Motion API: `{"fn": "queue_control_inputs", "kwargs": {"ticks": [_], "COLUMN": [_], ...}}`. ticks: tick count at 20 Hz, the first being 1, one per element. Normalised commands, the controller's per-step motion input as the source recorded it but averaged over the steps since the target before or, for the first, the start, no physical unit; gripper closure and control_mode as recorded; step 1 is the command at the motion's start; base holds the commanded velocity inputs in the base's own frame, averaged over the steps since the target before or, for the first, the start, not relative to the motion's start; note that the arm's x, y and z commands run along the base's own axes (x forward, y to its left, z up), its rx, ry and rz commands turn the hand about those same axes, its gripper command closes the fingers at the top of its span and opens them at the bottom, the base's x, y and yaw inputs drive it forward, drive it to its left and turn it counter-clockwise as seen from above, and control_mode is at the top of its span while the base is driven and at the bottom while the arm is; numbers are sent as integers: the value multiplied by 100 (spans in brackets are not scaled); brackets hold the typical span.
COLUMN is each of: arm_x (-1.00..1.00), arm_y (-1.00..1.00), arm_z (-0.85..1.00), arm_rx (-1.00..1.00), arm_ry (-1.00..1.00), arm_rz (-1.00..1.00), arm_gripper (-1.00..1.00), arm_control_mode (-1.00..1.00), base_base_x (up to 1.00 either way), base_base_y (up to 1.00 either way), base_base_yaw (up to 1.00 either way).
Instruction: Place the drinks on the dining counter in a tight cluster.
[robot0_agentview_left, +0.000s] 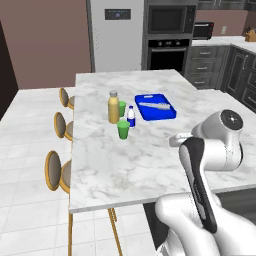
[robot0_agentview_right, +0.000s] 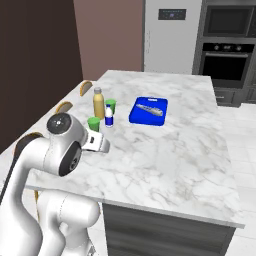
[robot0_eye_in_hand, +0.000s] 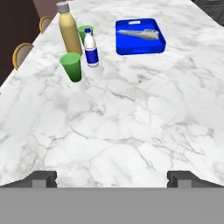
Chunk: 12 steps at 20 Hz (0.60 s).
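Two drinks stand close together on the dining counter (robot0_agentview_left: 130, 165): a tall yellow juice bottle (robot0_agentview_left: 114, 107) (robot0_agentview_right: 99, 103) (robot0_eye_in_hand: 70, 30) with a grey cap, and to its right a small blue-labelled water bottle (robot0_agentview_left: 131, 116) (robot0_agentview_right: 108, 116) (robot0_eye_in_hand: 90, 48). My gripper (robot0_eye_in_hand: 111, 178) hovers over the bare marble well short of them. It is open, its dark fingertips (robot0_eye_in_hand: 41, 178) wide apart with nothing between them. The drinks lie ahead and to the left in the hand view.
One green cup (robot0_agentview_left: 123, 130) (robot0_eye_in_hand: 72, 67) stands just in front of the bottles, another (robot0_agentview_left: 122, 107) (robot0_eye_in_hand: 85, 31) behind them. A blue board (robot0_agentview_left: 155, 106) (robot0_agentview_right: 148, 111) (robot0_eye_in_hand: 140, 36) with a grey thing on it lies to their right. Round tan stools (robot0_agentview_left: 59, 172) line the counter's left edge.
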Motion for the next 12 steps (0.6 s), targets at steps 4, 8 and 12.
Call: {"fn": "queue_control_inputs", "kwargs": {"ticks": [4,8,12], "arm_x": [-41,-50,-49], "arm_y": [0,0,0], "arm_z": [0,0,0], "arm_rx": [0,-1,0], "arm_ry": [-7,-8,-9], "arm_rz": [-5,-9,-8], "arm_gripper": [-100,-100,-100], "arm_control_mode": [-100,-100,-100], "base_base_x": [0,0,0], "base_base_y": [0,0,0], "base_base_yaw": [0,0,0]}}
